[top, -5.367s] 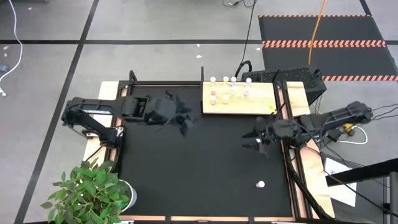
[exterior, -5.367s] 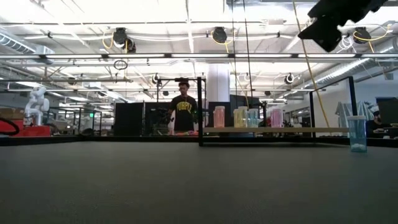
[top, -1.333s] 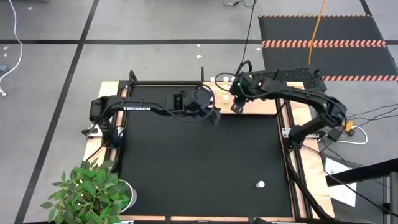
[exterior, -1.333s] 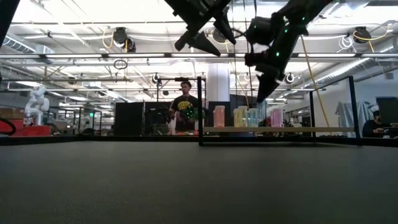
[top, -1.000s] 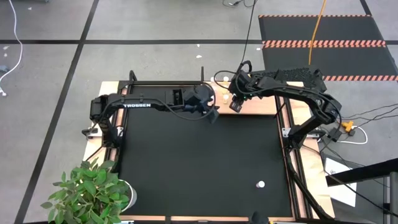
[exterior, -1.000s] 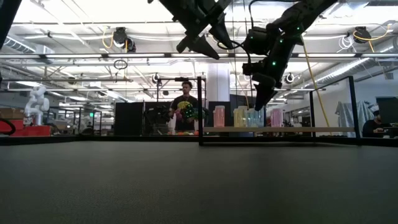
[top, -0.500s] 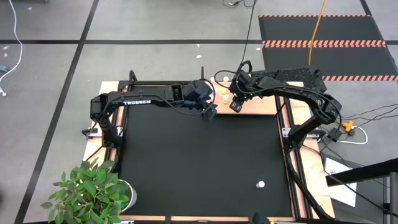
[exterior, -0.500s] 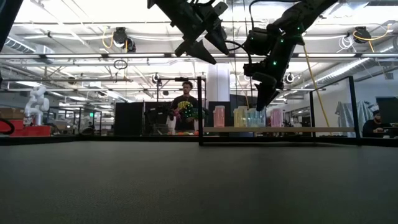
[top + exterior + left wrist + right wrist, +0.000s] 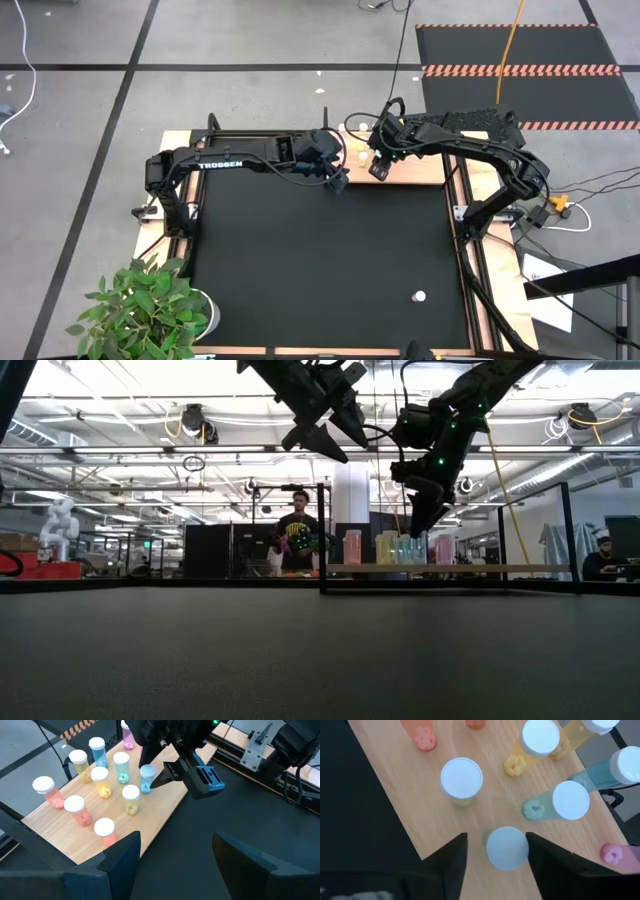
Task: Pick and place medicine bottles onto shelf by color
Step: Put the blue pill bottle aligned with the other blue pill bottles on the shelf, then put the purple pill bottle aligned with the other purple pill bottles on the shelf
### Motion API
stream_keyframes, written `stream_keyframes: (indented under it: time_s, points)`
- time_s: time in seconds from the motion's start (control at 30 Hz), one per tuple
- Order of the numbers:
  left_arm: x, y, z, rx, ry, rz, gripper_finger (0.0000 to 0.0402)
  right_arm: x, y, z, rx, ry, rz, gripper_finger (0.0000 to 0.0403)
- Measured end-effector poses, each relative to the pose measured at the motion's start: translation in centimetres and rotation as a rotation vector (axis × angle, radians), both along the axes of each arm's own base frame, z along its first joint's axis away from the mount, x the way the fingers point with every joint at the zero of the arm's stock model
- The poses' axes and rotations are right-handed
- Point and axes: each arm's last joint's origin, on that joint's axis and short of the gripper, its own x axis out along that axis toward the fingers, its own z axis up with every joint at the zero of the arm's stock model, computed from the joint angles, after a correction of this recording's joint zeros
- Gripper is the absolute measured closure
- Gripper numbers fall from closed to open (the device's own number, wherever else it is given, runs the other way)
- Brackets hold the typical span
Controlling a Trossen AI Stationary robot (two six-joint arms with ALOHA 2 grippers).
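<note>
- Room: open lab floor with grey tiles and black lines, a hazard-striped dark mat (image 9: 520,55) beyond the table, a potted plant (image 9: 145,310) at the near-left corner. Low view shows ceiling lights and a person (image 9: 297,542) standing far behind the table.
- Surface: black mat (image 9: 320,260) in a wooden frame, bare apart from one stray white-capped bottle (image 9: 419,296) near the near-right corner, well apart from everything else.
- shelf (image 9: 100,815): light wooden board at the far edge of the mat. About ten medicine bottles stand on it: pink/red ones (image 9: 77,810) at one end, yellow (image 9: 101,781) and teal-blue (image 9: 121,766) towards the middle.
- right gripper (image 9: 495,865): over the shelf's mat-side edge, fingers spread either side of a blue bottle (image 9: 507,848), with a gap showing on one side only, so released, not clamped. That bottle stands upright on the board beside a teal one (image 9: 567,800).
- left gripper (image 9: 175,855): hovers over the mat just beside the shelf's edge, fingers apart, holding nothing.
- Step, my read: a placement at the shelf, blue bottle set by the teal-blue group. Can't rule out an approach to grasp.
- Next, my read: lift the right gripper straight up clear of the cap without knocking the neighbours, then go for the stray bottle on the mat.
</note>
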Motion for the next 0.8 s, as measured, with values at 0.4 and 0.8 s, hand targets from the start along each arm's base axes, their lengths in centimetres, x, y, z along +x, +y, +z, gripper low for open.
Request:
stream_keyframes:
  time_s: [0.4, 0.8]
  points:
    - [-0.1, -0.2, -0.2, -0.02, 0.018, -0.065, 0.0153, -0.6, 0.4, 1.5, 0.009, -0.068, -0.089, 0.0158]
    - [-0.3, -0.7, 0.5, -0.028, -0.002, -0.213, 0.0153, -4.5, 5.8, 6.1, 0.129, -0.123, -0.245, 0.0161]
